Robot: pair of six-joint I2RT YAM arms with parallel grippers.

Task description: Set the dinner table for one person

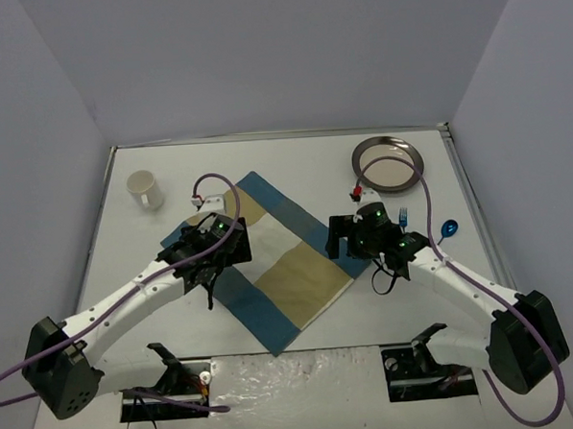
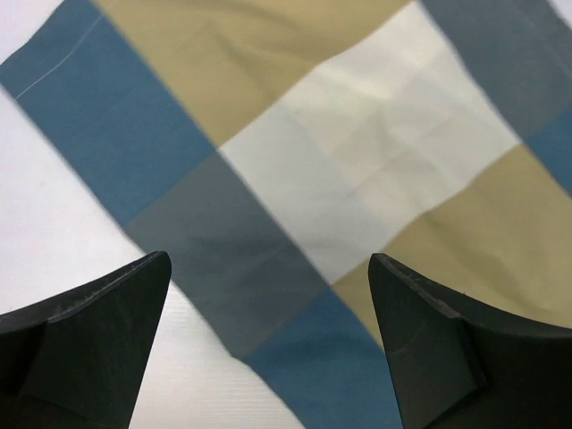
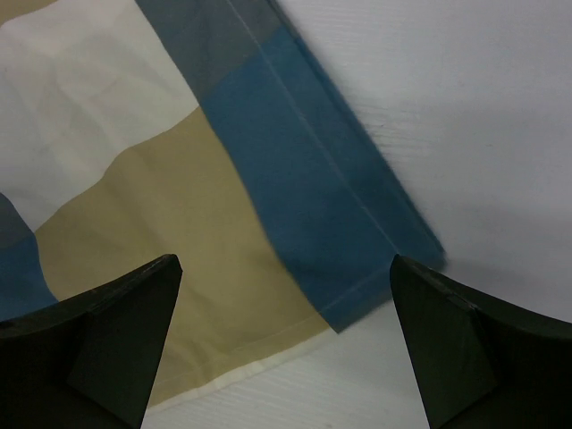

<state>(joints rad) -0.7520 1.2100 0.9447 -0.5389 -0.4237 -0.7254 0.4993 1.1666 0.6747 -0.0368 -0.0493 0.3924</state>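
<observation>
Top external view shows the white counter [image 1: 293,156] carrying a blue-and-tan striped mat [image 1: 289,262] near its middle, turned cornerwise like a diamond instead of square to the near edge. A mug [image 1: 145,190] stands far left and a plate [image 1: 389,163] far right. A fork [image 1: 402,215] and a blue spoon [image 1: 448,229] lie on the right, just beyond the right arm.

The left end effector [image 2: 268,259] is spread wide with nothing between its fingers, looking down on the mat's left side where the blue border meets bare counter. The right end effector [image 3: 284,259] is likewise released and empty, poised over the mat's right corner, whose hem shows clearly in its wrist view. I cannot tell how high either one sits above the cloth.

The step in hand appears to be squaring the mat before anything goes on it. To do that well, each arm should come down on the hem itself, one finger sliding under the border so it pinches cloth only and does not scrape the counter. Both should close at about the same time, then turn and draw together with light tension, so the fabric stays flat and does not bunch. The right arm should swing with care, since the fork lies close by and could be knocked.
</observation>
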